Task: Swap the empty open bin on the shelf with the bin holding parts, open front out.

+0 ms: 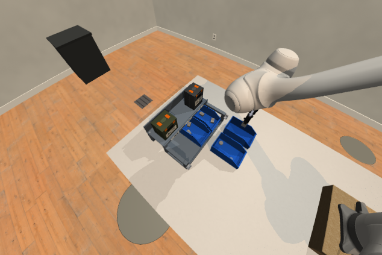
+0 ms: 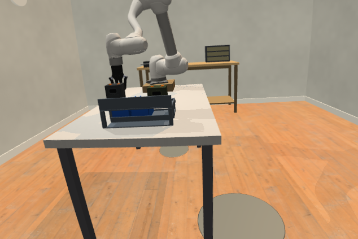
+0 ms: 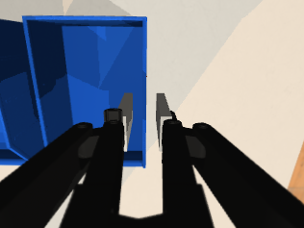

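The black two-fingered pincer [image 3: 143, 114] is held slightly open astride a side wall of the empty blue open-fronted bin [image 3: 87, 66], gripping nothing. The blue parts-filled bin [image 1: 229, 153] stands just beside it on the white bench [image 1: 216, 214], facing the grey metal shelf [image 1: 187, 165].

A white rectangular table [image 1: 216, 214] with dark legs carries a grey metal shelf [image 1: 185, 161], four open blue plastic bins [image 1: 228, 151] [image 1: 243, 131] and a wooden arm base block [image 1: 323, 214].

Smooth blue bins [image 1: 239, 131], matt black fingers — wooden floor [image 1: 61, 140]
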`<state>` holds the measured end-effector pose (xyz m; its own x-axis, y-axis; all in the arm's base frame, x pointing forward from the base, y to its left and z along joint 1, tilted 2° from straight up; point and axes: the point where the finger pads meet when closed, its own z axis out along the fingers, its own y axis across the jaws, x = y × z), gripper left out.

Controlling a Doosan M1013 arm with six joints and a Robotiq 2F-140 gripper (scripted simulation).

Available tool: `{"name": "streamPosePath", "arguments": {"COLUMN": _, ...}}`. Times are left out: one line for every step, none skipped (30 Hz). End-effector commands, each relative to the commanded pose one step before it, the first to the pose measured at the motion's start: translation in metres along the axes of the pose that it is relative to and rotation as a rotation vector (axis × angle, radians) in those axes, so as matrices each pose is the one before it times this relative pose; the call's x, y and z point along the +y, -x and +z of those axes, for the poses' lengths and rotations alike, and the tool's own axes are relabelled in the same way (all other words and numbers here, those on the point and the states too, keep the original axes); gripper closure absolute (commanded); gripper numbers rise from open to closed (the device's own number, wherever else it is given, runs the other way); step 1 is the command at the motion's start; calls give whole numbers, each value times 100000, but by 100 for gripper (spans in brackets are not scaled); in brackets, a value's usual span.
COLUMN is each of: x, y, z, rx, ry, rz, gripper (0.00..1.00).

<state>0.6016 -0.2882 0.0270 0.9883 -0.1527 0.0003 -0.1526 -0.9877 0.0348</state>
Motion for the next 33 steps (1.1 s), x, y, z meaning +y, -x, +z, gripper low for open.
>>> {"name": "streamPosePath", "arguments": {"x": -4, "y": -1, "z": -547, "rx": 14, "ry": -15, "rz": -3, "gripper": 76}}
{"name": "streamPosePath", "arguments": {"x": 0, "y": 0, "z": -144, "rx": 0, "ry": 0, "rz": 0, "gripper": 76}}
{"name": "streamPosePath", "arguments": {"x": 0, "y": 0, "z": -148, "rx": 0, "ry": 0, "rz": 0, "gripper": 76}}
{"name": "streamPosePath", "arguments": {"x": 0, "y": 0, "z": -151, "rx": 0, "ry": 0, "rz": 0, "gripper": 76}}
{"name": "streamPosePath", "arguments": {"x": 0, "y": 0, "z": -156, "rx": 0, "ry": 0, "rz": 0, "gripper": 76}}
{"name": "streamPosePath", "arguments": {"x": 0, "y": 0, "z": -160, "rx": 0, "ry": 0, "rz": 0, "gripper": 76}}
{"name": "streamPosePath", "arguments": {"x": 0, "y": 0, "z": -163, "rx": 0, "ry": 0, "rz": 0, "gripper": 76}}
{"name": "streamPosePath", "arguments": {"x": 0, "y": 0, "z": -166, "rx": 0, "ry": 0, "rz": 0, "gripper": 76}}
{"name": "streamPosePath", "arguments": {"x": 0, "y": 0, "z": -170, "rx": 0, "ry": 0, "rz": 0, "gripper": 76}}
{"name": "streamPosePath", "arguments": {"x": 0, "y": 0, "z": -172, "rx": 0, "ry": 0, "rz": 0, "gripper": 76}}
{"name": "streamPosePath", "arguments": {"x": 0, "y": 0, "z": 0, "rx": 0, "ry": 0, "rz": 0, "gripper": 76}}
{"name": "streamPosePath", "arguments": {"x": 0, "y": 0, "z": 0, "rx": 0, "ry": 0, "rz": 0, "gripper": 76}}
{"name": "streamPosePath", "arguments": {"x": 0, "y": 0, "z": -175, "rx": 0, "ry": 0, "rz": 0, "gripper": 76}}
{"name": "streamPosePath", "arguments": {"x": 0, "y": 0, "z": -178, "rx": 0, "ry": 0, "rz": 0, "gripper": 76}}
{"name": "streamPosePath", "arguments": {"x": 0, "y": 0, "z": -179, "rx": 0, "ry": 0, "rz": 0, "gripper": 76}}
{"name": "streamPosePath", "arguments": {"x": 0, "y": 0, "z": -182, "rx": 0, "ry": 0, "rz": 0, "gripper": 76}}
{"name": "streamPosePath", "arguments": {"x": 0, "y": 0, "z": -183, "rx": 0, "ry": 0, "rz": 0, "gripper": 76}}
{"name": "streamPosePath", "arguments": {"x": 0, "y": 0, "z": -184, "rx": 0, "ry": 0, "rz": 0, "gripper": 76}}
{"name": "streamPosePath", "arguments": {"x": 0, "y": 0, "z": -186, "rx": 0, "ry": 0, "rz": 0, "gripper": 76}}
{"name": "streamPosePath", "arguments": {"x": 0, "y": 0, "z": -186, "rx": 0, "ry": 0, "rz": 0, "gripper": 76}}
{"name": "streamPosePath", "arguments": {"x": 0, "y": 0, "z": -187, "rx": 0, "ry": 0, "rz": 0, "gripper": 76}}
{"name": "streamPosePath", "arguments": {"x": 0, "y": 0, "z": -188, "rx": 0, "ry": 0, "rz": 0, "gripper": 76}}
{"name": "streamPosePath", "arguments": {"x": 0, "y": 0, "z": -187, "rx": 0, "ry": 0, "rz": 0, "gripper": 76}}
{"name": "streamPosePath", "arguments": {"x": 0, "y": 0, "z": -187, "rx": 0, "ry": 0, "rz": 0, "gripper": 76}}
{"name": "streamPosePath", "arguments": {"x": 0, "y": 0, "z": -187, "rx": 0, "ry": 0, "rz": 0, "gripper": 76}}
{"name": "streamPosePath", "arguments": {"x": 0, "y": 0, "z": -185, "rx": 0, "ry": 0, "rz": 0, "gripper": 76}}
{"name": "streamPosePath", "arguments": {"x": 0, "y": 0, "z": -185, "rx": 0, "ry": 0, "rz": 0, "gripper": 76}}
{"name": "streamPosePath", "arguments": {"x": 0, "y": 0, "z": 0, "rx": 0, "ry": 0, "rz": 0, "gripper": 76}}
{"name": "streamPosePath", "arguments": {"x": 0, "y": 0, "z": 0, "rx": 0, "ry": 0, "rz": 0, "gripper": 76}}
{"name": "streamPosePath", "arguments": {"x": 0, "y": 0, "z": -183, "rx": 0, "ry": 0, "rz": 0, "gripper": 76}}
{"name": "streamPosePath", "arguments": {"x": 0, "y": 0, "z": -181, "rx": 0, "ry": 0, "rz": 0, "gripper": 76}}
{"name": "streamPosePath", "arguments": {"x": 0, "y": 0, "z": -179, "rx": 0, "ry": 0, "rz": 0, "gripper": 76}}
{"name": "streamPosePath", "arguments": {"x": 0, "y": 0, "z": -176, "rx": 0, "ry": 0, "rz": 0, "gripper": 76}}
